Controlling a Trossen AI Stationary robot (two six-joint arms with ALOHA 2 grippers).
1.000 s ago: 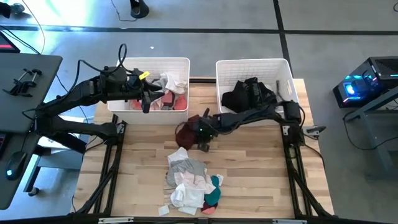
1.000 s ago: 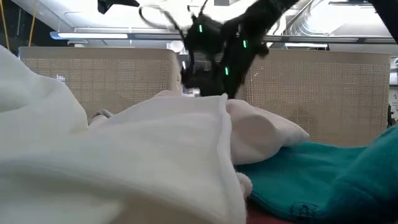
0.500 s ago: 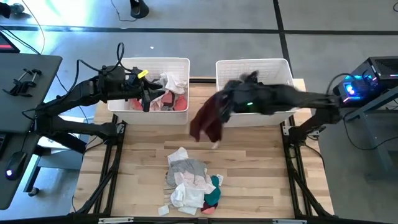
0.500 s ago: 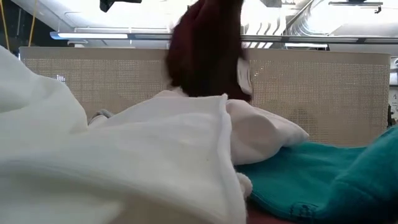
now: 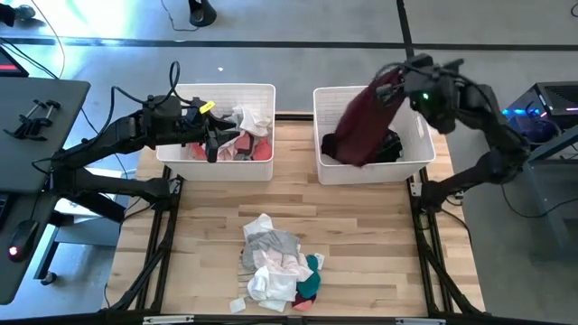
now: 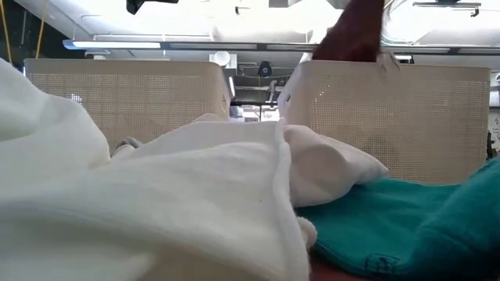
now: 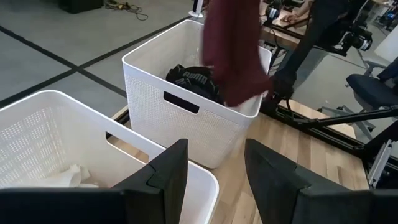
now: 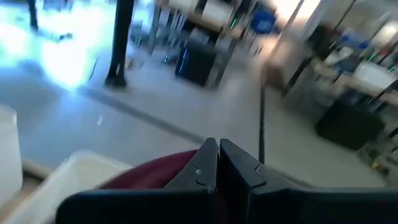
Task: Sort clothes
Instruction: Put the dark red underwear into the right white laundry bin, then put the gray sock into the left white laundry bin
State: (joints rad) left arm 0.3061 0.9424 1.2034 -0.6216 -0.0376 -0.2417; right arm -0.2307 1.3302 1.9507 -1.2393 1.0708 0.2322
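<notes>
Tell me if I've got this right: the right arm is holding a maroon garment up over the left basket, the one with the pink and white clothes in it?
Not quite. The right gripper does hold the maroon garment up, but over the right basket, the one with black clothes in it. The high view shows this. The left basket holds the pink and white clothes, and the left gripper hovers there.
</notes>
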